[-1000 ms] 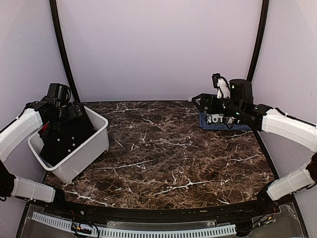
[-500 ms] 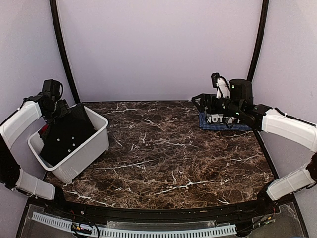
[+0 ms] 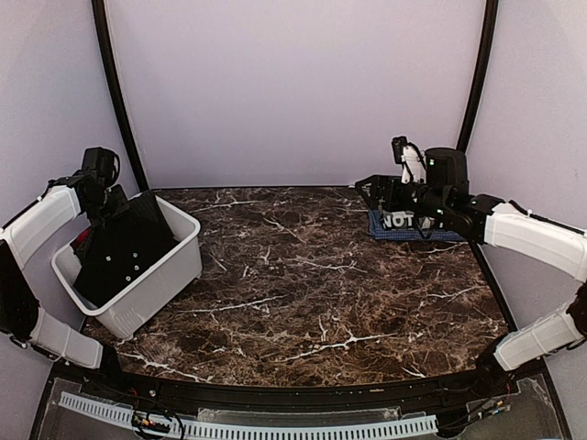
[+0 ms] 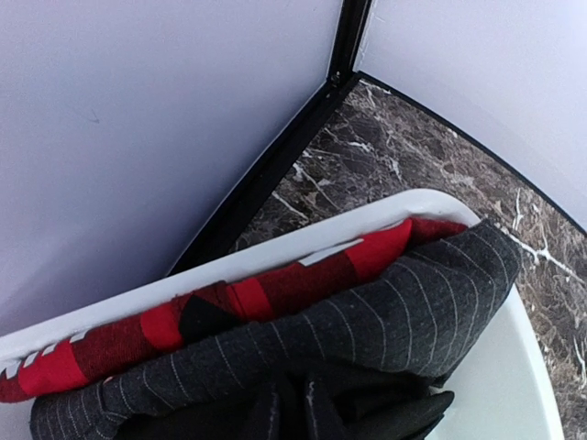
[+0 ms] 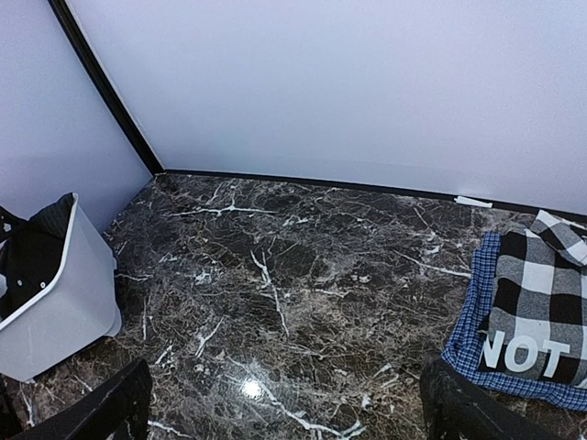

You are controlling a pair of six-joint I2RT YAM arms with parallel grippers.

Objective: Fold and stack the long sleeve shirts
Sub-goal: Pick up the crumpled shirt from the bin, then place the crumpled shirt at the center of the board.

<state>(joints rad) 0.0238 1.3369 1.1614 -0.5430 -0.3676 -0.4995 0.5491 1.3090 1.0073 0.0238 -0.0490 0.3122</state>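
Lying as a compact rectangle at the far right of the table is a black-and-white checked shirt (image 3: 402, 222), blue-edged, with white letters "NOT". Other shirts are heaped well apart from it in a white bin (image 3: 158, 286) at the table's left side: black cloth (image 3: 124, 252) on top, with a grey pinstriped garment (image 4: 376, 316) and a red-and-black checked one (image 4: 266, 291) against the bin's far rim. The left gripper (image 3: 108, 203) reaches into the bin's far corner, its fingers (image 4: 268, 414) drawn nearly together and pressed into the black cloth; whether a fold is pinched between them cannot be made out. The right gripper (image 3: 380, 192) hangs just beside the checked shirt, jaws spread wide and holding nothing. Dark brown, white-veined marble (image 3: 303, 293) lies between.
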